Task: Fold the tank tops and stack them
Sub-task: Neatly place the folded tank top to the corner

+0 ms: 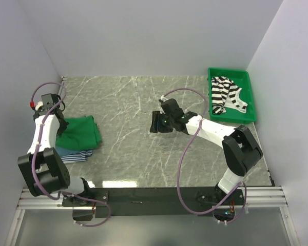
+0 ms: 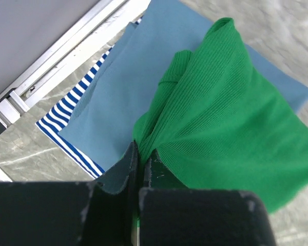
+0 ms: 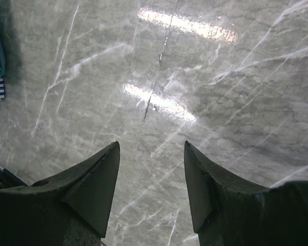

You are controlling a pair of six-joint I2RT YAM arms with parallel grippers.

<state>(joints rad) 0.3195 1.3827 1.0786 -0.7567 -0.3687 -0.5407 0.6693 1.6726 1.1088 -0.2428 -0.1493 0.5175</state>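
blue-striped top (image 2: 72, 105) mostly buried, green top (image 2: 231, 128) cropped

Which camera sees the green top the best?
The left wrist view: the green tank top shows large in it, pinched in the left pincer, lying on the blue top. The top view shows it small beside the arm; the right wrist catches only an edge sliver.

Marble table (image 1: 133, 113) under tank tops (image 1: 79, 134), bin (image 1: 236, 75)

Three tops (image 1: 79, 132) stacked left — fourth top (image 1: 227, 94) in bin (image 1: 231, 117), far right.
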